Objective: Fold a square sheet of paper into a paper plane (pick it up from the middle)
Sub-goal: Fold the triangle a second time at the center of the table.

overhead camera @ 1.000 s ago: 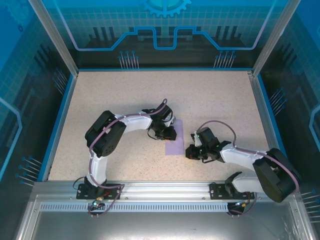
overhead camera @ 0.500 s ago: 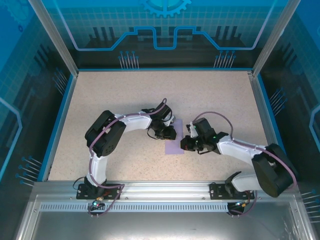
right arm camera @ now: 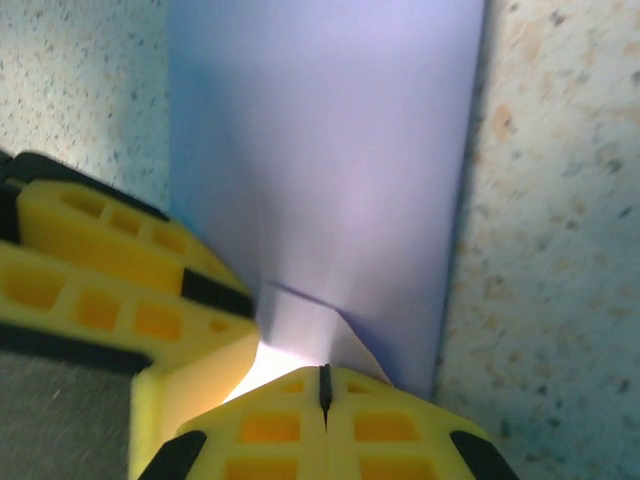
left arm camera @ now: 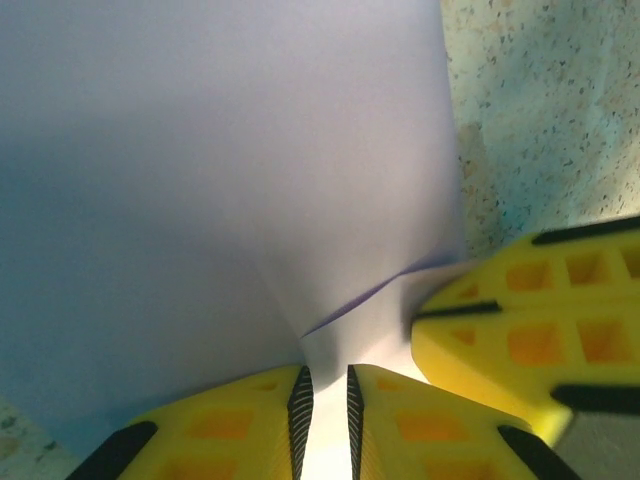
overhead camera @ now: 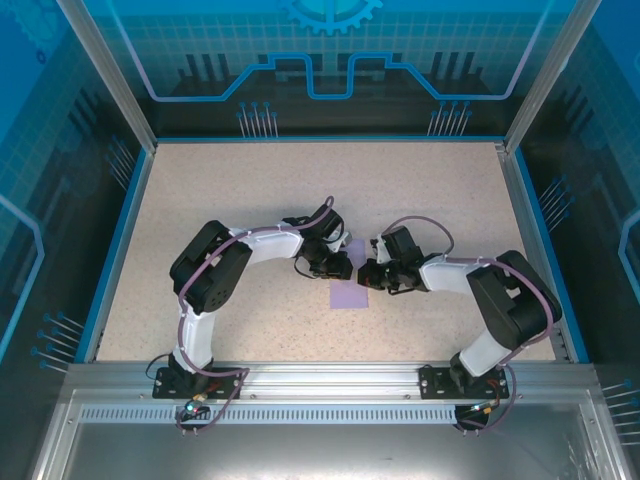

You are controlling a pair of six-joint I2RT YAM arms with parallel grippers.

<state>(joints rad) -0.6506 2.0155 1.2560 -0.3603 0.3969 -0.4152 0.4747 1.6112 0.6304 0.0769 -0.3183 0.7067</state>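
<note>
Paper: the square sheet of paper [overhead camera: 348,292] lies mid-worktop [overhead camera: 250,190], far from every edge.
Left: my left end effector [left arm camera: 325,400] is part open at its lifted fold.
Right: my right end effector [right arm camera: 324,385] is pressed together at that raised edge, just beside my left.

Left arm [overhead camera: 270,245] and right arm [overhead camera: 450,275]: white links, black joints, mauve cables [overhead camera: 416,219]; gripper fingers [left arm camera: 240,425] yellow, cored, black-ribbed pads [left arm camera: 300,400]
</note>
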